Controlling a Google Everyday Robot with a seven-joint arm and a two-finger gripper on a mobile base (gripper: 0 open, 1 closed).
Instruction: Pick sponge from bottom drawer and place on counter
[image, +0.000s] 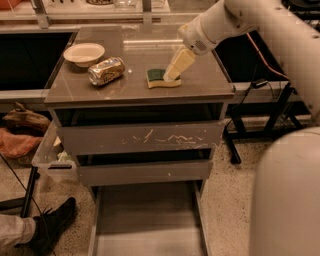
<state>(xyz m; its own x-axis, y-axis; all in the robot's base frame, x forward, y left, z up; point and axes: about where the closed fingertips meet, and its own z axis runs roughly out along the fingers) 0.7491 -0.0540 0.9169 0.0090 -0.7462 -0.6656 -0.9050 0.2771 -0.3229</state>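
Observation:
The sponge (161, 79), dark green on top of a yellow body, lies flat on the counter (135, 90) right of the middle. My gripper (173, 74) reaches down from the upper right, and its cream tip is at the sponge's right end. The bottom drawer (145, 220) is pulled out at the foot of the cabinet and shows a bare grey floor.
A crushed gold can (106, 71) and a white bowl (84, 54) sit on the counter's left half. The scratched drawer front (142, 137) and the middle drawer (145, 172) are below. A person's shoe (52, 227) and a plastic bin (50, 155) are at the left. My white body (285, 200) fills the right.

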